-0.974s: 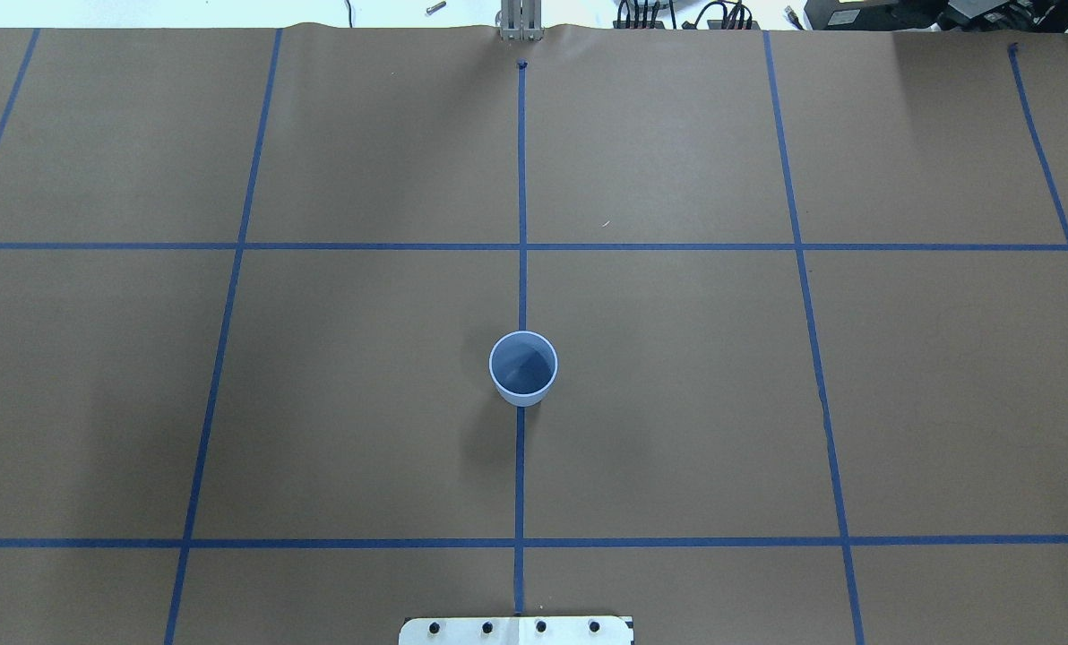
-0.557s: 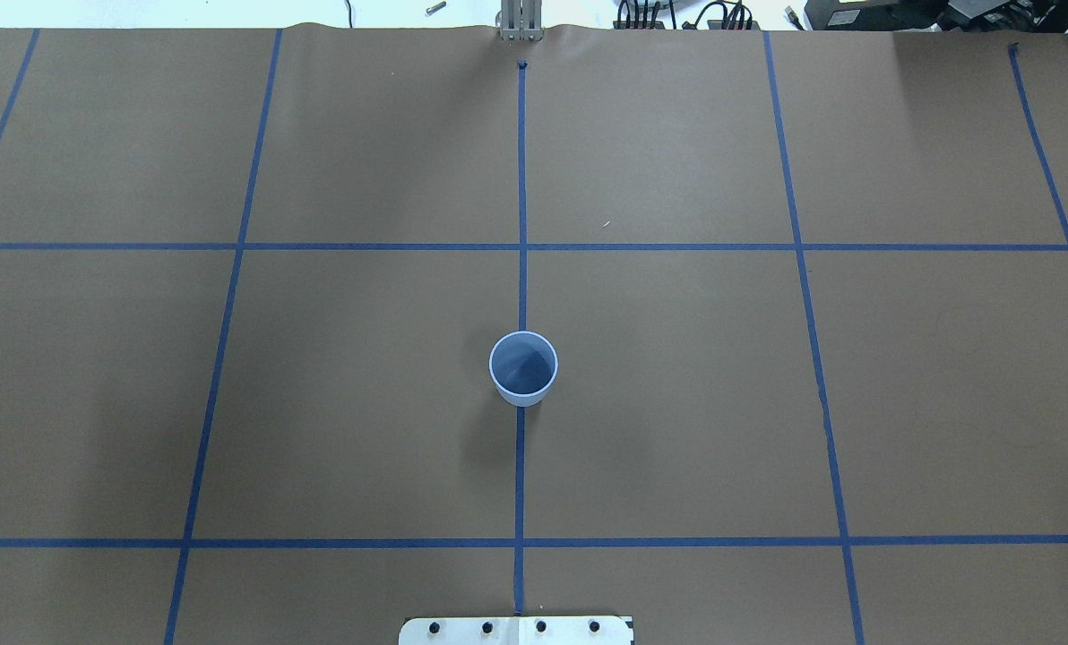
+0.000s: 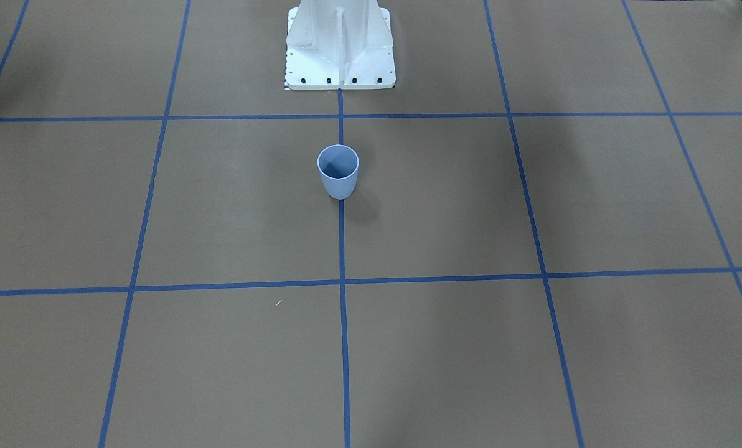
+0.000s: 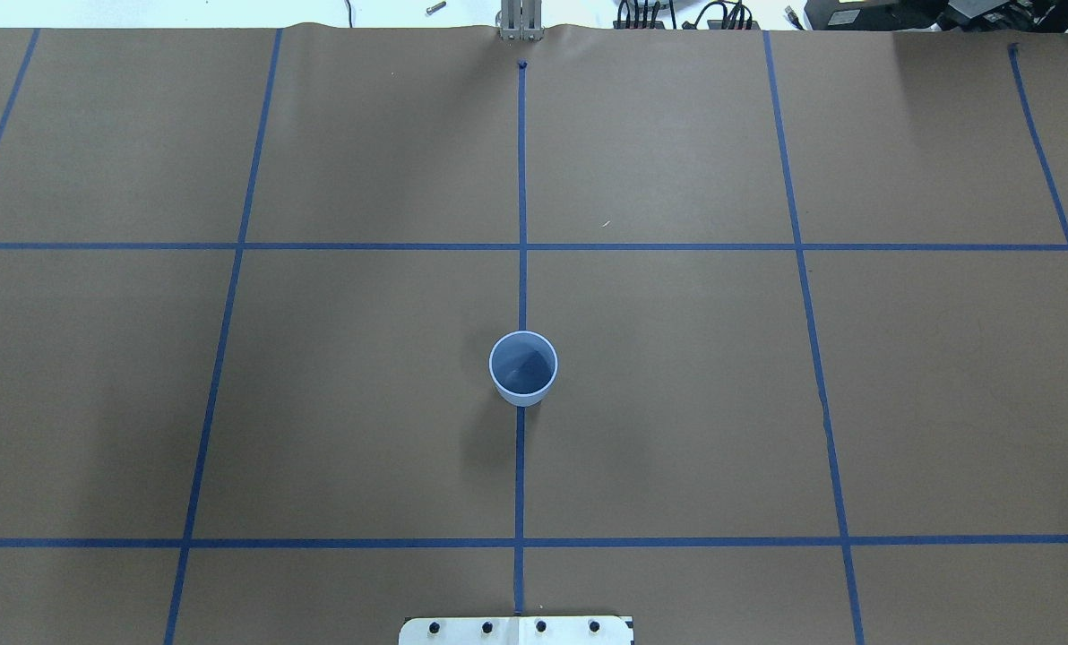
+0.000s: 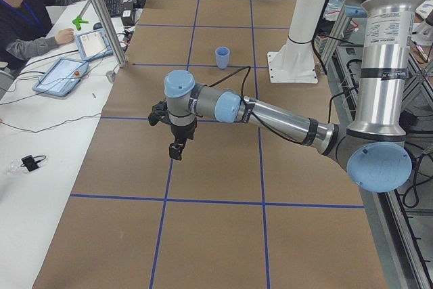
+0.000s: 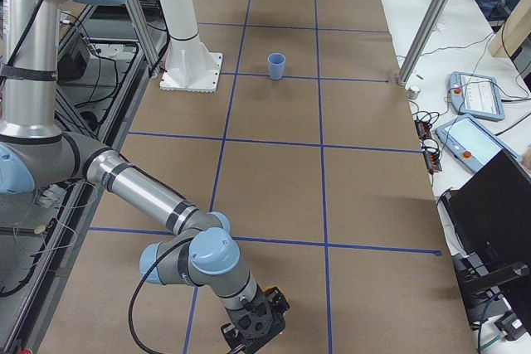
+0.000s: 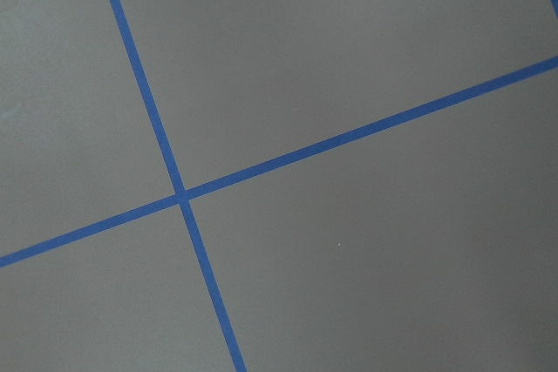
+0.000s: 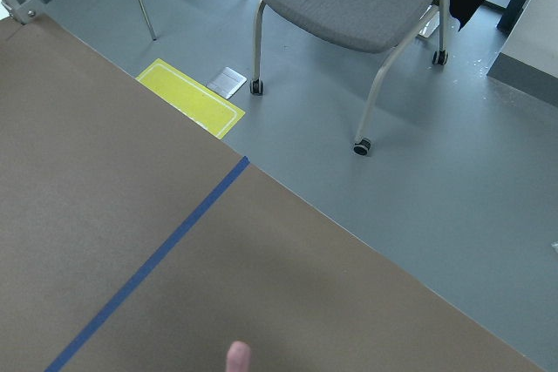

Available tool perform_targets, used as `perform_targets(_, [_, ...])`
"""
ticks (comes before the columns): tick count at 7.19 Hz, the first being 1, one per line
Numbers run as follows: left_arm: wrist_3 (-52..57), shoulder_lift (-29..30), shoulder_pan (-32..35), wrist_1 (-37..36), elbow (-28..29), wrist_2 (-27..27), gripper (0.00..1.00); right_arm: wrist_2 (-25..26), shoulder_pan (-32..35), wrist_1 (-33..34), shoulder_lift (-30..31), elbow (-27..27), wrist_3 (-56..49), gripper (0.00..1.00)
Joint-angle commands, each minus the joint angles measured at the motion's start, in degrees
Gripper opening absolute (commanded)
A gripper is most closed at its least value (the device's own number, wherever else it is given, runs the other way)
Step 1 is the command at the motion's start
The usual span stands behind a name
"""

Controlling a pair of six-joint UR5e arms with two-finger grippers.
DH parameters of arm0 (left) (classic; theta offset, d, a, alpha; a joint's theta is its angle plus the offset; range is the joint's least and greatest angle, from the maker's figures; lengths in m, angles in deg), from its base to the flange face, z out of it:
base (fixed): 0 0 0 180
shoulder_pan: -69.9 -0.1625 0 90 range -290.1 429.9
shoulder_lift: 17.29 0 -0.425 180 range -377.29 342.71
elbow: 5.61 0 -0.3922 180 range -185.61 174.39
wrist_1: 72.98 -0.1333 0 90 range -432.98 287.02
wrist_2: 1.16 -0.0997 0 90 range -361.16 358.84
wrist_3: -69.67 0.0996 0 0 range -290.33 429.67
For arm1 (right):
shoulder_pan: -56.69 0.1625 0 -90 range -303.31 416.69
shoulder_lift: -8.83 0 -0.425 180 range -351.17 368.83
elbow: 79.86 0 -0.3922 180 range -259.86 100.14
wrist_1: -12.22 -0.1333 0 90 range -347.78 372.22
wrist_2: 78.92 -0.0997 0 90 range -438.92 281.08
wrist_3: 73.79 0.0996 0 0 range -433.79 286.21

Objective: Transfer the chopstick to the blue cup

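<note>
Closest, in the right wrist view, the chopstick [image 8: 237,356] shows only as a smooth, rounded pale-pink tip at the bottom edge. It is above matte brown paper [image 8: 131,241] crossed by a blue tape [image 8: 148,263] line. The black right pincer [image 6: 251,329] hangs low over that table end. I cannot tell whether it is spread or pinching the stick. The left pincer [image 5: 176,151] hangs clear of the paper, its state equally unclear. Well apart from both pincers, between them along the table, the cup [image 4: 523,365] stands upright near the white base [image 3: 340,50]. It is pale-blue plastic, tapered and round-rimmed, darker inside.
</note>
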Motion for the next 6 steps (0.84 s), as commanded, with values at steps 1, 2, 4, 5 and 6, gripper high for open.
perform_targets(1, [-0.05, 0.02, 0.0, 0.05, -0.19, 0.0, 0.99, 0.16, -3.52, -0.02, -2.17, -0.18, 3.35, 0.9])
perform_targets(2, [-0.05, 0.02, 0.0, -0.04, -0.19, 0.0, 0.99, 0.08, -4.06, -0.19, -2.09, -0.44, 3.46, 0.88])
perform_targets(4, [0.03, 0.02, 0.0, -0.04, -0.28, 0.0, 0.99, 0.08, -4.16, -1.42, -1.39, -1.41, 3.55, 0.78])
perform_targets(5, [-0.05, 0.02, 0.0, -0.04, -0.28, 0.0, 0.99, -0.1, -4.16, -1.43, -1.39, -1.68, 3.55, 0.64])
perform_targets(6, [-0.05, 0.02, 0.0, -0.04, -0.37, 0.0, 0.99, -0.01, -4.16, -1.51, -1.39, -2.11, 3.55, 0.58])
